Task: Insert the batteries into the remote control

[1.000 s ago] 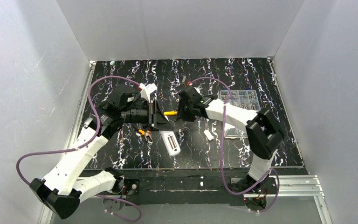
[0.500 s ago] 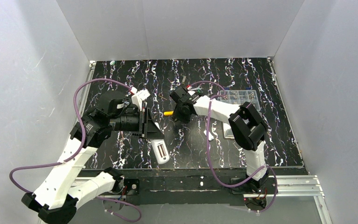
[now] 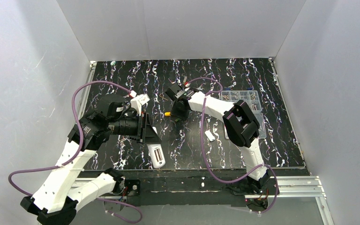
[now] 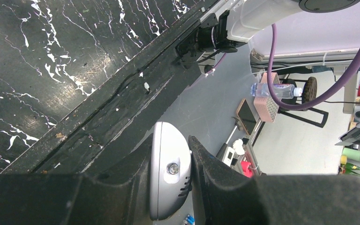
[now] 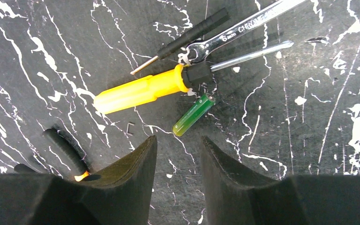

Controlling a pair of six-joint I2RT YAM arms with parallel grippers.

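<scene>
The left tool (image 4: 168, 149) is clamped on the remote control (image 4: 168, 185). In the left wrist view its 2 dark fingers (image 4: 213, 173) press the broad faces of the white body at the lower centre of the frame. The rounded end of the remote, with a small lens in it, sticks out past the fingertips. In the top view the remote control (image 3: 157, 157) hangs from the left tool (image 3: 150, 140) at the lower centre of the desk (image 3: 122, 154), above its front edge, tilted with the free end toward the bottom of the frame.

The right tool (image 5: 179, 139) stands apart, with a clear gap between its 2 fingers (image 5: 131, 171) and nothing in that gap. In the right wrist view 1 green battery (image 5: 193, 115) lies flat on the desk at the centre of the frame, just above the fingertips and not touching them. It lies at a slant, with its upper end just beside the black collar of the yellow-handled screwdriver (image 5: 143, 90). A wrench (image 5: 243, 26) and a slim black screwdriver (image 5: 187, 36) lie in the upper part of that frame. I cannot tell whether the fingertips touch the desk.

In the top view the right tool (image 3: 178, 108) is at the upper centre of the desk. A clear compartment box (image 3: 243, 98) sits to the right, and a small white cover piece (image 3: 210, 135) lies below it.
</scene>
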